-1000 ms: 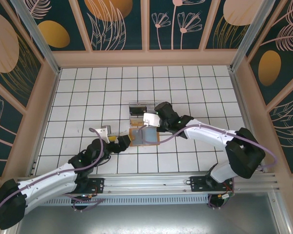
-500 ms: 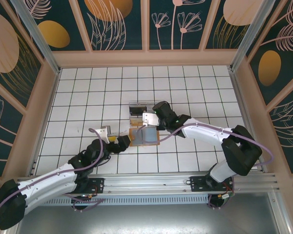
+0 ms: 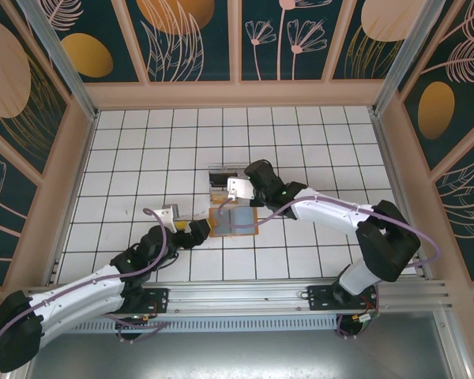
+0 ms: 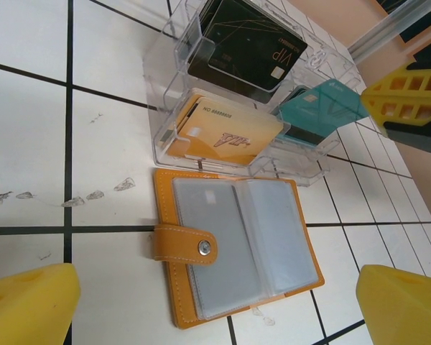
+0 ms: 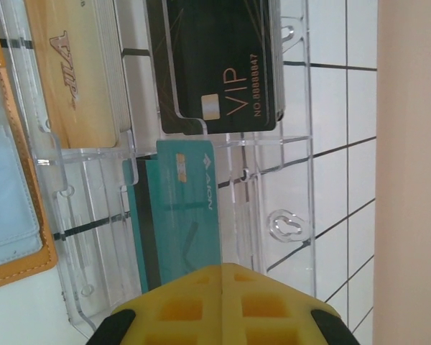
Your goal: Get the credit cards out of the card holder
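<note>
Card holder (image 4: 237, 244) open beside tray (image 4: 161, 93), left hand (image 4: 215, 305) apart, right hand (image 5: 215, 305) clamping teal card (image 5: 190, 215)

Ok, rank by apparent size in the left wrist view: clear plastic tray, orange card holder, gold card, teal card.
1. Clear compartmented plastic tray
2. Open tan-orange leather card holder, nearer the camera
3. Gold VIP card
4. Teal card, partly hidden, so its rank against gold is unsure

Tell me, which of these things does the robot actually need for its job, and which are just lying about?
Part of the job: card holder, open and flat; teal card in the right gripper; gold card and black card already in the clear tray.
Just there: grey smudges on the table; painted walls.
</note>
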Controlling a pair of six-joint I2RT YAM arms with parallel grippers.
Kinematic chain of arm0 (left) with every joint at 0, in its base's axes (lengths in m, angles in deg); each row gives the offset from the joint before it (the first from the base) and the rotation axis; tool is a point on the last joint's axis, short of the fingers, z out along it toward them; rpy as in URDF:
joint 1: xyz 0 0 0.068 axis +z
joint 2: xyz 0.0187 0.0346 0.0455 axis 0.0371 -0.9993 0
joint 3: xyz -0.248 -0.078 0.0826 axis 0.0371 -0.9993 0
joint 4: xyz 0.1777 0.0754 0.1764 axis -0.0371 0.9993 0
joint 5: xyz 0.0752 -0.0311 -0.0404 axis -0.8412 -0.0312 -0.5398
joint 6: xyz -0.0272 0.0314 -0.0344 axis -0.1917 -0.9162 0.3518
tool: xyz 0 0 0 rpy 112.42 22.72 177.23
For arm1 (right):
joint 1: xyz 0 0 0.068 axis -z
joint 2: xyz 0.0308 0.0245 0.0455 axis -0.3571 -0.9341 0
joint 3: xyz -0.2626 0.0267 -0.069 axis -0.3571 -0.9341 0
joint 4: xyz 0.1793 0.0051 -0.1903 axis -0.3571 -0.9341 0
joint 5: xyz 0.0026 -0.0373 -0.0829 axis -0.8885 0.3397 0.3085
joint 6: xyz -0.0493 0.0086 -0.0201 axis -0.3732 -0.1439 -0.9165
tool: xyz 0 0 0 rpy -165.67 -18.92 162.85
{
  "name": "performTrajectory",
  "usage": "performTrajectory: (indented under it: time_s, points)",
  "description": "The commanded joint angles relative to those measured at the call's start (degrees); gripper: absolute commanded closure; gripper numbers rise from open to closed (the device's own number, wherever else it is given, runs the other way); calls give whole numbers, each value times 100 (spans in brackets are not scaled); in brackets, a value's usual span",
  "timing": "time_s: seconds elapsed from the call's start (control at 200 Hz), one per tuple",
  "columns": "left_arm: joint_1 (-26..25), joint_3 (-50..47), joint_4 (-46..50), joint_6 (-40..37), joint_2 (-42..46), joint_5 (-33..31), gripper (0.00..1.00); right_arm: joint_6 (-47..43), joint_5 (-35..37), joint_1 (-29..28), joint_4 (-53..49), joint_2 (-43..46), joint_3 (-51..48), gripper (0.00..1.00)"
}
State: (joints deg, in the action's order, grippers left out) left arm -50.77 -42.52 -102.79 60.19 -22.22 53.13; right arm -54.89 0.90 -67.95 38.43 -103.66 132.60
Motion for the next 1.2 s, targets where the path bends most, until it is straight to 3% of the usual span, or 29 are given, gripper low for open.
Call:
performTrajectory:
  time_s: [0.0,0.606,0.756,0.981,1.196]
  points:
    - [-5,-68,69,47,89,-93,1,165,-79,15,95,-122,-109,100]
    - [-5,-156,106,65,200,-120,1,317,127,167,37,-14,-80,100]
    - [-5,-162,133,67,226,-128,1,1059,-179,299,-16,186,173,100]
    - [-2,-132,151,40,208,-120,1,2026,-1838,832,-22,754,51,62]
    - [-3,-103,128,60,125,-110,2,1940,-2204,914,-229,410,275,60]
